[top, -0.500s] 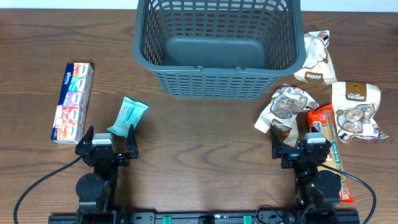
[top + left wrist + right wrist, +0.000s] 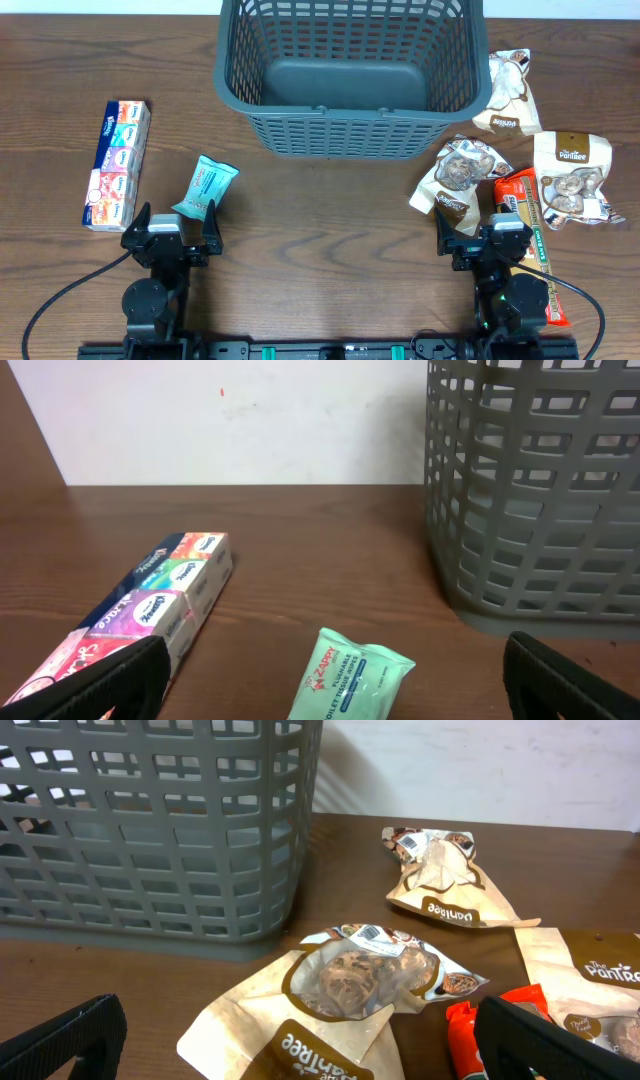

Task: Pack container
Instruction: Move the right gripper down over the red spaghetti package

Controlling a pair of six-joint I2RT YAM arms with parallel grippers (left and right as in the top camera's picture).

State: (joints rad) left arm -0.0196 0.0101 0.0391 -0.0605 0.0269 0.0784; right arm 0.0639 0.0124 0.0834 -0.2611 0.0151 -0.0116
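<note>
We see the left jaws and right jaws released, empty. A teal wipes pack (image 2: 205,187) lies by the left; the grey lattice basket (image 2: 345,135) stands far, centre desk (image 2: 320,225).

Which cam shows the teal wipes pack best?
Overhead: the wipes pack shows whole, lying on the table between the tissue multipack and the basket. Left wrist shows the wipes pack closer, label readable, but the frame's bottom edge crops it. Right wrist doesn't show it at all.
</note>
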